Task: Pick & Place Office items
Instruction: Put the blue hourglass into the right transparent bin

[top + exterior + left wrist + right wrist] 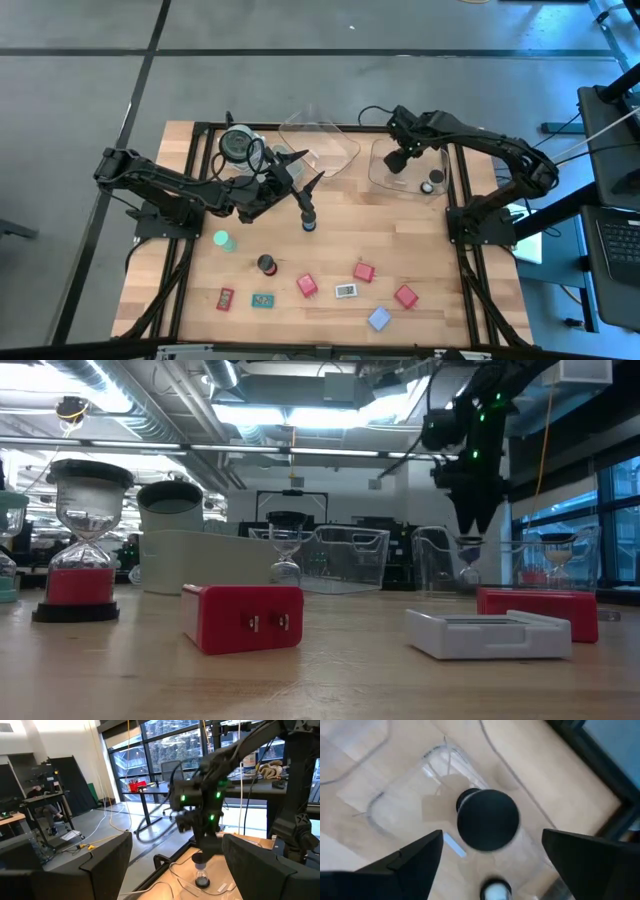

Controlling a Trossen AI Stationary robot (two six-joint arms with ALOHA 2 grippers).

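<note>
Over the right tray (378,172), the right gripper (396,162) is spread wide above a black timer (488,820). Left gripper (292,176) waits, spread wide, holding nothing.

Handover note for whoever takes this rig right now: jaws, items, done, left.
Right gripper: jaws open, above the right clear tray, a black-topped hourglass right under it.
Left gripper: jaws open, empty, at table centre near the blue-based hourglass.
Done: the right tray holds that hourglass plus another small dark piece.
Left: the centre clear tray looks empty. On the table: teal hourglass, dark hourglass, three red blocks, white rectangle, teal rectangle, red rectangle, pale-blue rectangle.
</note>
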